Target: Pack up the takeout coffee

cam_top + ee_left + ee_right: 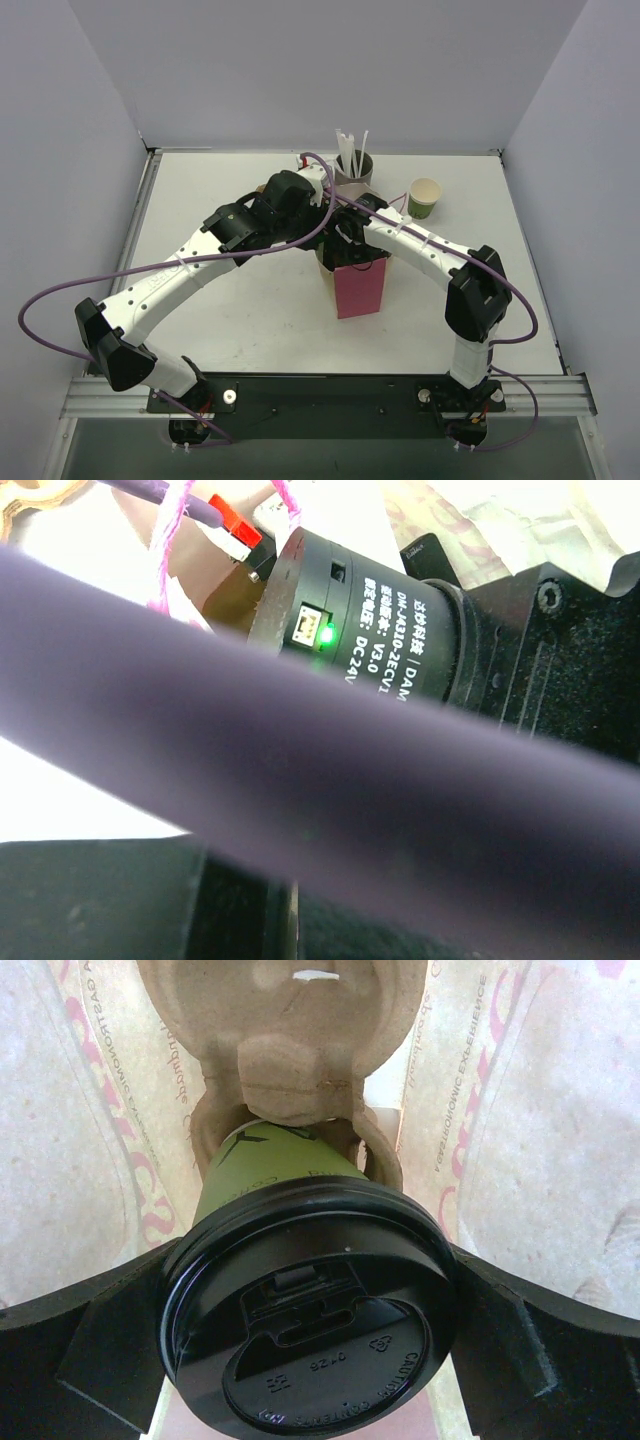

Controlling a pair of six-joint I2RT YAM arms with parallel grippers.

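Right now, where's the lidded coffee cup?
Right wrist view, centre: the coffee cup sits in the pulp carrier inside the pink bag, right gripper straddling it.

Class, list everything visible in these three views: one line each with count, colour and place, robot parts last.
takeout cup: one, green, in the carrier
lid: one, black, on that cup
carrier: one, brown, inside the bag
bag: one, pink, mid-table
open cup: one, green with cream inside, far right
straw holder: one, grey, white straws, far middle
cables: two, purple, along the arms
left arm, right arm: white and black, over the bag
right gripper: black, open, flanking the lid
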